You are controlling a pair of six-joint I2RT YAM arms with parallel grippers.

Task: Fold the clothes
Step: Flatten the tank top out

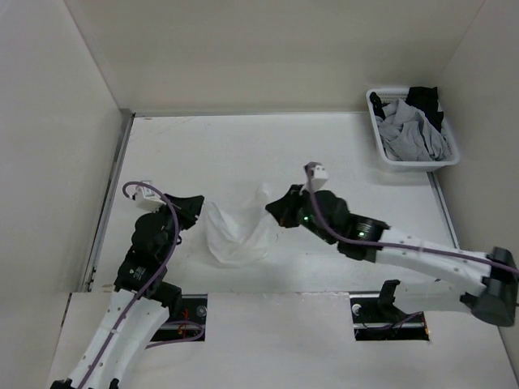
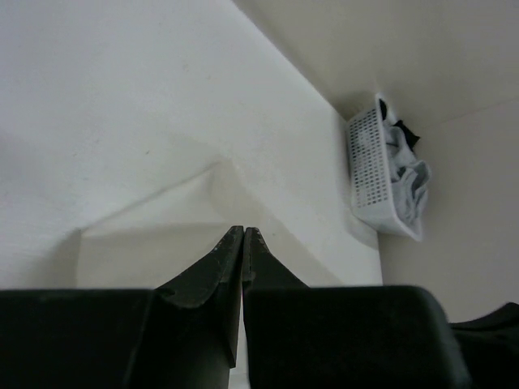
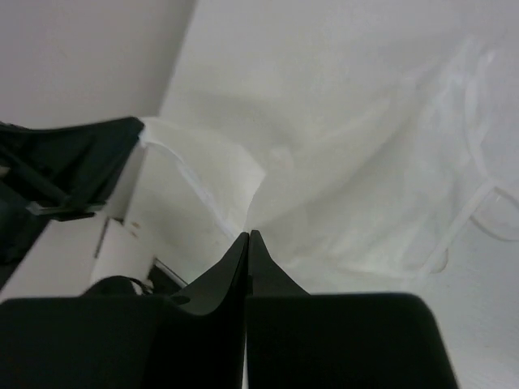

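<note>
The clothes [image 1: 238, 233], a thin white garment, hang bunched between my two grippers, sagging toward the near edge of the table [image 1: 203, 154]. My left gripper [image 1: 199, 212] is shut on the garment's left edge. In the left wrist view its jaws [image 2: 243, 231] meet tip to tip with white fabric [image 2: 162, 235] spreading away from them. My right gripper [image 1: 272, 212] is shut on the right edge. In the right wrist view a fold of cloth [image 3: 365, 186] rises from the closed tips [image 3: 248, 235], and a narrow strap loop [image 3: 478, 203] lies at the far right.
A white basket [image 1: 375, 121] sits at the back right corner with grey garments [image 1: 413, 134] and a black garment [image 1: 426, 99] in it; the basket [image 2: 366, 174] also shows in the left wrist view. Walls enclose the table on three sides. A board with two cutouts [image 1: 268, 324] covers the arm bases.
</note>
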